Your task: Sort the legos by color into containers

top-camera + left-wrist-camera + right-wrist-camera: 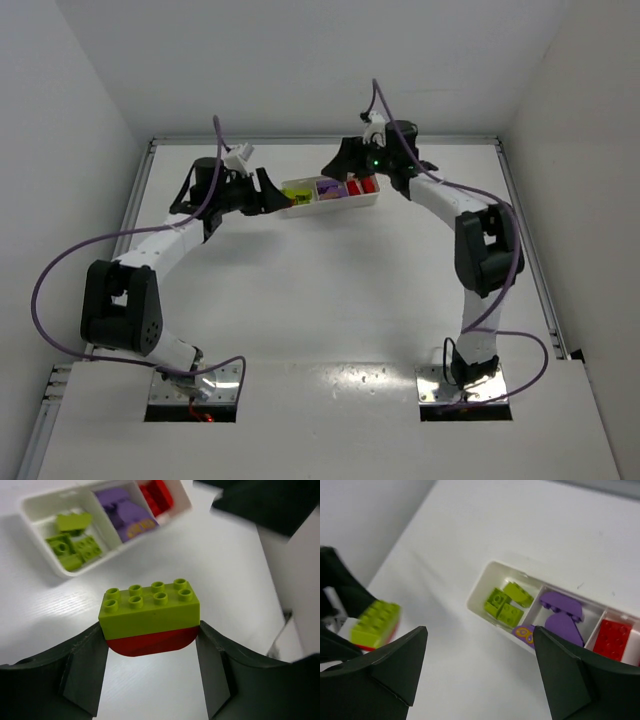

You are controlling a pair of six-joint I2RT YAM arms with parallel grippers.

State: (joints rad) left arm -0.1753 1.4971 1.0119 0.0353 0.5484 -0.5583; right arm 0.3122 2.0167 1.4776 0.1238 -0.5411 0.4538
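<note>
My left gripper was clamped on a lime green plastic brick stuck atop a red round-bottomed brick, near the long white three-compartment plastic tray on the white desk, while my right gripper hovered with jaws apart, apparently ready to split the pair for sorting.

No legible text, even on the printed purple lego.

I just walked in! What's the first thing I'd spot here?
A lime-on-red lego stack, pinched in the left gripper beside the white tray. Its three compartments hold green legos, purple legos and red legos, with the right gripper open above.
</note>
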